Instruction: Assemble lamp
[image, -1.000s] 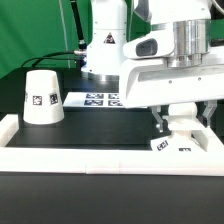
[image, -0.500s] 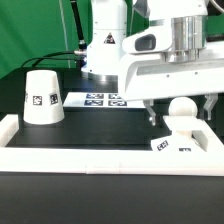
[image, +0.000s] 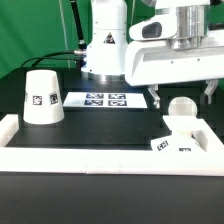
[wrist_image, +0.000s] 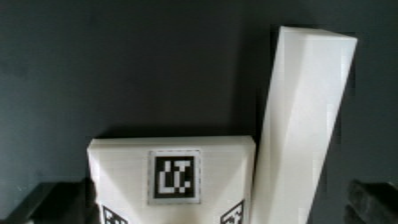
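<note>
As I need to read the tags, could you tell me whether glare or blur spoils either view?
Exterior view: even light, soft; the tag on the shade looks fuzzy, and the white bulb blends into the base. Wrist view: slightly soft, the table rim glaring white, the base tag legible.

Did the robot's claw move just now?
Yes. The gripper went up, away from the bulb, which stayed put on the base plate.

The arm (image: 105, 40) is glossy white with rounded shells and dark seams at its joints, and a black cable (image: 58, 52) runs to its foot. Its gripper (image: 183, 96) is a wide white block under a grey metal cylinder (image: 190, 18) (the one grey part), ending in two thin dark fingers (image: 157, 97).
</note>
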